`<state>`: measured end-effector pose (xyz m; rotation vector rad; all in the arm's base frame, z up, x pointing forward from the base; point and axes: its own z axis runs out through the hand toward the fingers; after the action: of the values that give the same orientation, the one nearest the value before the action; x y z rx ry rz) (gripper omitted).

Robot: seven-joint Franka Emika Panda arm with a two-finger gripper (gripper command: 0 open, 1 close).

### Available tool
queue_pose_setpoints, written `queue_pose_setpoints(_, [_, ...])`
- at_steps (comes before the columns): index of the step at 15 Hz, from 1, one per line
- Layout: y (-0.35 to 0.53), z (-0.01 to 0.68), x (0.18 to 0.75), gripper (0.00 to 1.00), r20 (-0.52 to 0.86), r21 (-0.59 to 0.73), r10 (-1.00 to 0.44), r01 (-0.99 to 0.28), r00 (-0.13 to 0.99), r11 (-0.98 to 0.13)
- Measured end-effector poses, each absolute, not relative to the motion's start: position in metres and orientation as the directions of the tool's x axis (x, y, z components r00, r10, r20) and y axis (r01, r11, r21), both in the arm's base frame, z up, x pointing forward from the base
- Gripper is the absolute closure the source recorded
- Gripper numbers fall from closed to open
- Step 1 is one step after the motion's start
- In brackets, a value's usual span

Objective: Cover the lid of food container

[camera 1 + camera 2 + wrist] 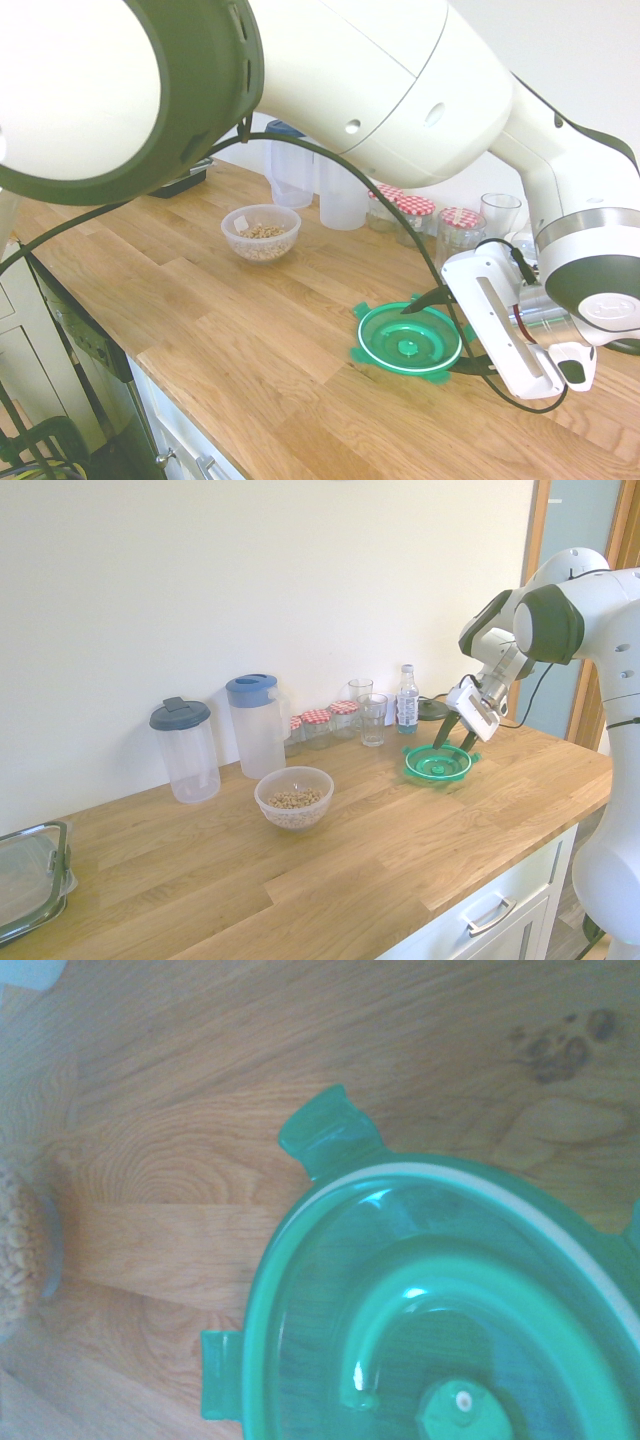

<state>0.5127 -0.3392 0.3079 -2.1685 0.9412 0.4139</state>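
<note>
The green translucent lid [410, 341] [438, 764] lies on the wooden counter, and its tabs and white ring fill the wrist view [430, 1300]. My gripper [431, 340] [450, 748] hangs just above the lid's side farthest from the bowl. It is open, with one dark finger over the lid's inside and the other past its rim. I cannot tell if either finger touches the lid. The food container [261, 233] [294, 798], a clear round bowl of beige crumbs, stands uncovered well away along the counter. It shows blurred at the wrist picture's edge [18, 1250].
Along the wall stand two clear pitchers [186, 749] [255, 723], red-checked jars [415, 212] [316, 726], glasses [372, 718], a water bottle [406, 699] and a dark pot lid [433, 709]. A rectangular container [30, 876] sits at the far end. The counter's front edge [480, 875] drops to drawers.
</note>
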Motion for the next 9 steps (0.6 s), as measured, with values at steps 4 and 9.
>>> queue_pose_setpoints(4, [-0.343,0.305,0.508,1.0,-0.541,-0.497,-0.494,-0.733,0.681,-0.465])
queue_pose_setpoints(9, [-0.345,0.297,0.506,1.0,-0.549,-0.496,-0.488,-0.735,0.678,-0.462])
